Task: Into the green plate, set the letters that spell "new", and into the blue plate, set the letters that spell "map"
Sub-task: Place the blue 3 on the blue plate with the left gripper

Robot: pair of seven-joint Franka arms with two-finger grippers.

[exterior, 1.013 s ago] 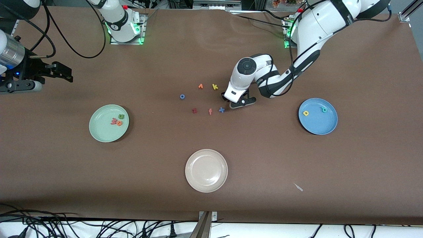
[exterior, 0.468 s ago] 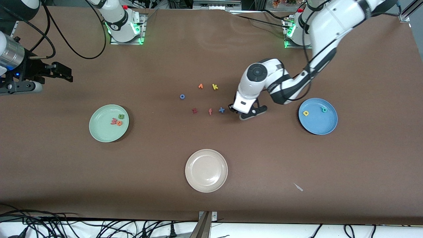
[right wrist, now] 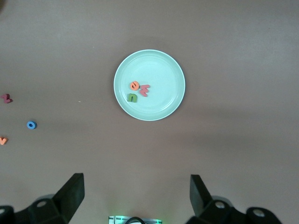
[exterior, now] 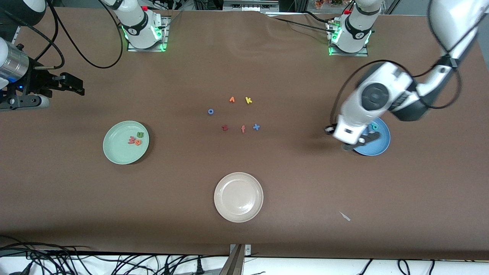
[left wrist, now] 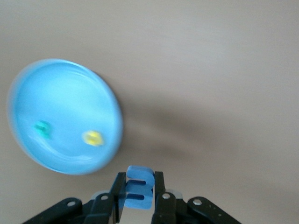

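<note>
My left gripper (exterior: pixel 357 142) hangs over the edge of the blue plate (exterior: pixel 380 148) that faces the table's middle. It is shut on the lilac-blue "m" (left wrist: pixel 139 185), which stands upright between the fingers. On the blue plate (left wrist: pixel 60 107) lie the yellow "a" (left wrist: pixel 92 137) and the teal "p" (left wrist: pixel 42 129); the front view shows only the "p" (exterior: pixel 374 126). The green plate (exterior: pixel 114 152) holds the orange "e" (exterior: pixel 138 142), green "n" (exterior: pixel 140 134) and pinkish-red "w" (exterior: pixel 132 140). My right gripper (exterior: pixel 74 84) waits open in the air at the right arm's end.
Loose letters lie mid-table: blue "o" (exterior: pixel 210 111), an orange one (exterior: pixel 232 99), yellow "k" (exterior: pixel 248 100), dark red "z" (exterior: pixel 224 128), salmon "f" (exterior: pixel 243 129), blue "x" (exterior: pixel 256 127). A cream-white plate (exterior: pixel 238 197) sits nearer the front camera. A small pale scrap (exterior: pixel 345 216) lies near it.
My left gripper has closed on the "m" beside the blue "x" and carried it toward the left arm's end, up to the blue plate. The right arm has not moved.
</note>
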